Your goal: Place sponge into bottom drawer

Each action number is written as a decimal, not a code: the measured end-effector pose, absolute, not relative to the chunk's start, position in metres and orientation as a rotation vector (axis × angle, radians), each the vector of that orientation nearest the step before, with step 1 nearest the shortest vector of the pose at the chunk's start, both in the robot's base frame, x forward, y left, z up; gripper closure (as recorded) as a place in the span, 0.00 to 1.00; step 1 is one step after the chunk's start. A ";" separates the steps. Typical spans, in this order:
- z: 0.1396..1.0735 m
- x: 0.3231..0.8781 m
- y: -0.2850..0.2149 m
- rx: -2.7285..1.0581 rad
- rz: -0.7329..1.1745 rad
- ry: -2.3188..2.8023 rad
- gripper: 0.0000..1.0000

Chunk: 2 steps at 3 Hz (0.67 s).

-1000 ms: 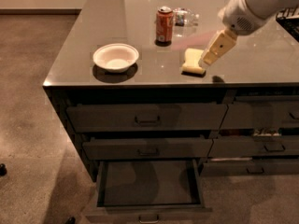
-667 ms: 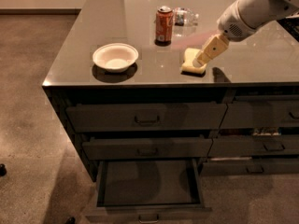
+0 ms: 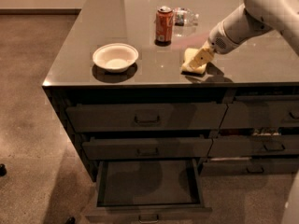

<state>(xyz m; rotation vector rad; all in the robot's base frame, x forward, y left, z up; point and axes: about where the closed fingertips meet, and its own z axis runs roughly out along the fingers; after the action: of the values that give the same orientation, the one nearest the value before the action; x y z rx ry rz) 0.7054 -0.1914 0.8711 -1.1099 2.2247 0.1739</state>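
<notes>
1. Camera view, upper right: my pincer (image 3: 200, 59) rests down on the sponge (image 3: 188, 65). The sponge lies on the table (image 3: 103, 27) close to its front edge, right of the white bowl (image 3: 115, 56) and nearer me than the red can (image 3: 164, 24). Whether the pincer is spread or pinching the sponge, I cannot tell.
2. Camera view, below: the bottom drawer (image 3: 147, 183) stands pulled out and bare, lower and left of the sponge. The two drawers above it are closed.
3. Likely trouble: the sponge is soft, so a shallow or off-centre grip could squash it and let it slip. A nudge could push it over the near edge to the floor.
4. Further trouble: on the way down my arm could clip the table edge. A release too far forward would land the sponge beyond the drawer's front.
</notes>
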 end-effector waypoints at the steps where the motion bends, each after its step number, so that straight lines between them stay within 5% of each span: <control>1: 0.853 0.713 -0.190 -1.088 0.210 2.275 0.58; 2: 0.856 0.714 -0.190 -1.088 0.223 2.276 0.81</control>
<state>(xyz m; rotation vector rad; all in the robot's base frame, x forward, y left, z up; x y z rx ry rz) 0.7135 -0.1898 0.8563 -1.0882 2.2758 0.2225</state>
